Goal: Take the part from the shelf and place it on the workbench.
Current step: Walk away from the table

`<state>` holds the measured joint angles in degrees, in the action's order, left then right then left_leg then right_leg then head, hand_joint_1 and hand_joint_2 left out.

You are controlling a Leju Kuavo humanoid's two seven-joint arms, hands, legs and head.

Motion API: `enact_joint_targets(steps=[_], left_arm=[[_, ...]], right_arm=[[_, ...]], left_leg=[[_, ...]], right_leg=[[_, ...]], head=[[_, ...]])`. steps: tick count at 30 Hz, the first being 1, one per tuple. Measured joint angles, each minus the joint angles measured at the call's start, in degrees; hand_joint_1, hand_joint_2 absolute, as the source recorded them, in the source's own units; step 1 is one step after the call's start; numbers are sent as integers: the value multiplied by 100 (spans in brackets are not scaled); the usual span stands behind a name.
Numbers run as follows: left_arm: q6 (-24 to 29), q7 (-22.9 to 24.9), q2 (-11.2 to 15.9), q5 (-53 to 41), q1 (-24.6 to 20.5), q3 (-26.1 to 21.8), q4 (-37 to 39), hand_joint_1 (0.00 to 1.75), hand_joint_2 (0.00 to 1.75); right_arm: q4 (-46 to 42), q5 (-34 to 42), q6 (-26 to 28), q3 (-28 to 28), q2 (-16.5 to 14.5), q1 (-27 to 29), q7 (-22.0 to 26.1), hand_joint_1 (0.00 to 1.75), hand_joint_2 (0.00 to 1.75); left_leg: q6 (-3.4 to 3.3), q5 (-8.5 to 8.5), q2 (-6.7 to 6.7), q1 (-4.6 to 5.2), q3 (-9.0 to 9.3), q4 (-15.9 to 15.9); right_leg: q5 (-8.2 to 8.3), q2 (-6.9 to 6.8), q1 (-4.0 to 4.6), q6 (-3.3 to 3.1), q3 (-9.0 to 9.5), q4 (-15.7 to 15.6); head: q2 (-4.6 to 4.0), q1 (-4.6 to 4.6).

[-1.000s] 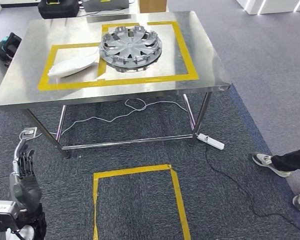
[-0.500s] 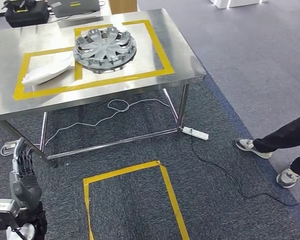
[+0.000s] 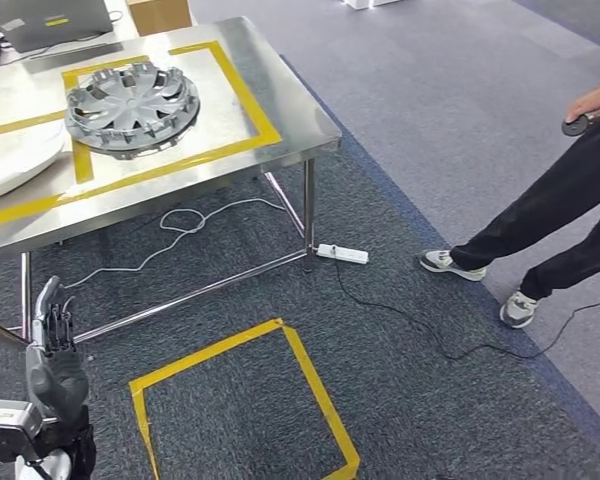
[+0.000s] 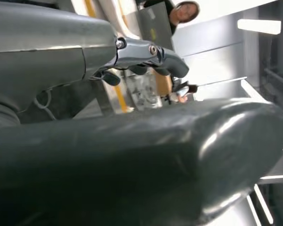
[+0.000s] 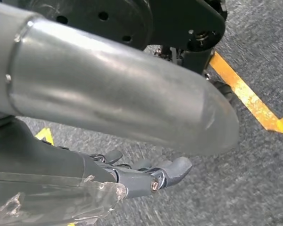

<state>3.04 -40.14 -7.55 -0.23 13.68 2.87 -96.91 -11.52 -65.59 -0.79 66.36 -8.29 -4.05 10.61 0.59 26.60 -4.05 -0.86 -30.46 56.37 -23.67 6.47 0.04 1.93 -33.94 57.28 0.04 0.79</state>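
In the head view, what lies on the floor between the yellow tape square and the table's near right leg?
Bare grey carpet, crossed by the table's low crossbar. The white power strip lies just right of the leg, its black cable trailing away to the right.

From high on the body we look forward and down over the counter (image 3: 297, 120) and taped carpet (image 3: 403, 370), while each wrist camera sits tight behind its own fingers (image 4: 168, 59), the right one sharing that carpet (image 5: 246, 188).

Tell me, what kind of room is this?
Probably a robot test workshop: a steel workbench marked with yellow tape holds a wheel cover, a yellow tape square marks the grey carpet, and a power strip lies beside the bench.
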Motion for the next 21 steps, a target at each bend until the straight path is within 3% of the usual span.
enact_joint_targets(steps=[2,3,4,6,8,9,11,13,15,17,19,21], left_arm=[[0,-1,-15,-1,0,-4,-1,0,0],[0,-1,-25,-2,0,-7,-1,0,0],[-1,-1,-36,-4,4,-10,-2,0,0],[-8,-1,-51,-8,21,-16,-3,0,0],[-27,-1,-54,-8,29,-21,-3,0,0],[-30,-1,-55,-16,29,-23,-3,0,0],[-20,-1,-62,-39,28,-27,-3,0,0],[-10,-1,-71,-78,28,-33,-6,0,0],[39,-1,-76,-212,25,-36,-5,0,0],[163,-1,-72,-462,17,-33,19,0,0],[286,3,-51,-660,2,-32,74,0,0],[396,22,-18,-719,-54,-46,283,0,0]], right_arm=[[0,-3,-1,0,8,29,-2,0,0],[0,-6,-1,0,13,40,-3,0,0],[0,-8,-2,0,17,39,-5,0,0],[0,-13,-10,-2,21,17,-7,0,0],[0,-15,-19,-4,21,8,-7,0,0],[0,-16,-21,-3,21,13,-7,0,0],[0,-17,-23,-3,21,21,-7,0,0],[0,-17,-27,-4,20,3,-5,0,0],[0,-21,-38,-4,19,-8,-7,0,0],[0,-26,-55,-4,19,3,-12,0,0],[0,-34,-67,-3,19,8,-17,0,0],[0,-51,-76,-5,19,-9,-19,0,0]], left_leg=[[-64,-16,111,-3,-10,-12],[-103,-29,173,-7,-8,-20],[-136,-40,245,-14,-7,-29],[-175,-39,393,2,-12,-29],[-182,-35,545,16,-11,-27],[-180,-30,616,19,-6,-26],[-160,-12,743,20,20,-24],[-112,20,849,51,50,-14],[-56,33,935,82,62,-5],[2,42,994,69,68,-5],[62,193,831,43,0,166],[96,543,567,30,-289,785]], right_leg=[[14,43,-18,62,-62,0],[-48,-59,-16,91,-116,83],[-185,-209,-12,120,-216,288],[-605,-521,-17,173,-542,1029],[-856,-601,-38,206,-807,1661],[-823,-616,-43,212,-792,1683],[-498,-707,-46,200,-416,1058],[-239,-920,-24,151,15,295],[-187,-982,1,78,138,55],[-158,-854,-1,-2,111,60],[-126,-736,-22,-72,98,36],[-103,-616,-38,-117,82,22]], head=[[0,4],[0,-16],[0,-36],[0,-76],[0,-77],[0,-78],[0,-80],[0,-78],[0,-66],[0,-56],[0,-42],[0,-21]])
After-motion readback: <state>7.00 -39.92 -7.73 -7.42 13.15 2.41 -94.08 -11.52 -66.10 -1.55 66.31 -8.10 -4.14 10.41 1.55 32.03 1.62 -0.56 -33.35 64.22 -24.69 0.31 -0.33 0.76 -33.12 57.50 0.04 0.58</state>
